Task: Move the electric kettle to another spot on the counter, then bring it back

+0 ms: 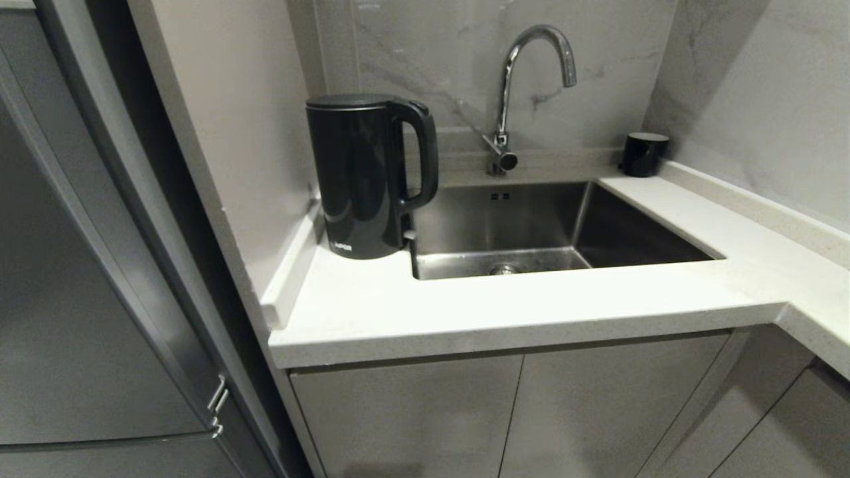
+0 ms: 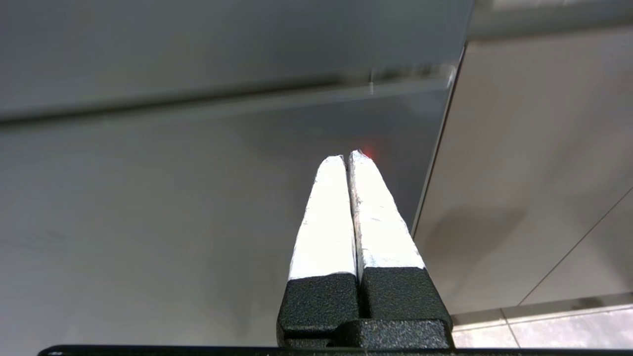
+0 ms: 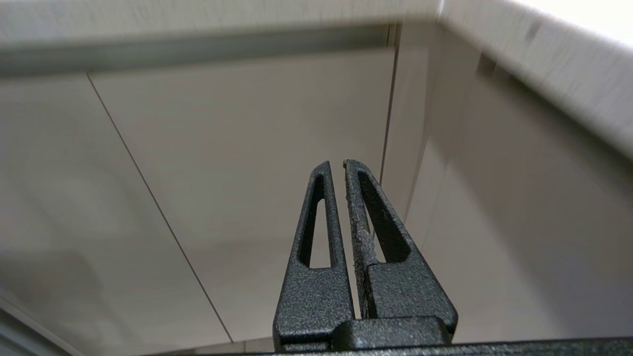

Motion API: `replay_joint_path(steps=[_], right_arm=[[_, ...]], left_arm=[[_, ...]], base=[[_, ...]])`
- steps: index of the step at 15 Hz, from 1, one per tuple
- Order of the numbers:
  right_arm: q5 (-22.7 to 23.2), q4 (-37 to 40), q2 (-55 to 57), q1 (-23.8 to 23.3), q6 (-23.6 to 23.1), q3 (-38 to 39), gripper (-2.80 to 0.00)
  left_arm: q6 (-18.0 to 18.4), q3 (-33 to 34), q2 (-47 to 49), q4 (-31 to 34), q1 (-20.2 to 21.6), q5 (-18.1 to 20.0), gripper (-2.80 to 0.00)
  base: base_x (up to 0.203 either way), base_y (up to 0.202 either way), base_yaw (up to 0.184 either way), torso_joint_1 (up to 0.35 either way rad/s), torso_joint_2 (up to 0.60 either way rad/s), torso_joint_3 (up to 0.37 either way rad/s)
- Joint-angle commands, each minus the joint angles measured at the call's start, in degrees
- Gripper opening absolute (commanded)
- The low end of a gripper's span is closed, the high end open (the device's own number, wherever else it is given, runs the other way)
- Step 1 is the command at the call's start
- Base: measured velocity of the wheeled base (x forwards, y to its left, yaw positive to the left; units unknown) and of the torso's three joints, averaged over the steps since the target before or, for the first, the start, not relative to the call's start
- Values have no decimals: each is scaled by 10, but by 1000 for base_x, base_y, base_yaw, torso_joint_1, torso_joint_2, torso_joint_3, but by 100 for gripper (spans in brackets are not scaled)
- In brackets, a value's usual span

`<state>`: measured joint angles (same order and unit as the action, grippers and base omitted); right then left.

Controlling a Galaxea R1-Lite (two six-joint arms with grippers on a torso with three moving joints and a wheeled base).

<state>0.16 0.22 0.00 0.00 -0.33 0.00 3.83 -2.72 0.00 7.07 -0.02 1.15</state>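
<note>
Plainly nothing is grasped yet: the left gripper (image 2: 346,160) and right gripper (image 3: 336,165) hang low before the dark grey fridge and the grey cabinet doors (image 1: 412,411) respectively, both clenched on nothing. The tall glossy black electric kettle (image 1: 362,176) stands lidded at ten o'clock on the white speckled stone counter (image 1: 505,302), just beside the bare steel sink (image 1: 531,229). Best approach its loop handle (image 1: 422,156), facing three o'clock. A small black cup (image 1: 643,154) sits at two o'clock, contents hidden.
</note>
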Motion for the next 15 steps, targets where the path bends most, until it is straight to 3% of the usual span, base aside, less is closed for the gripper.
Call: replay_joint_path(steps=[1, 5, 15], right_arm=[[0, 0, 1, 0, -1, 0, -280], [0, 0, 0, 0, -1, 0, -280], [0, 0, 0, 0, -1, 0, -280]], left_arm=[[0, 0, 1, 0, 0, 0, -280], [0, 0, 1, 0, 0, 0, -280], [0, 0, 1, 0, 0, 0, -280]], base=[[0, 0, 0, -28, 450, 408], [0, 0, 0, -24, 195, 179], [0, 0, 0, 0, 7, 6]])
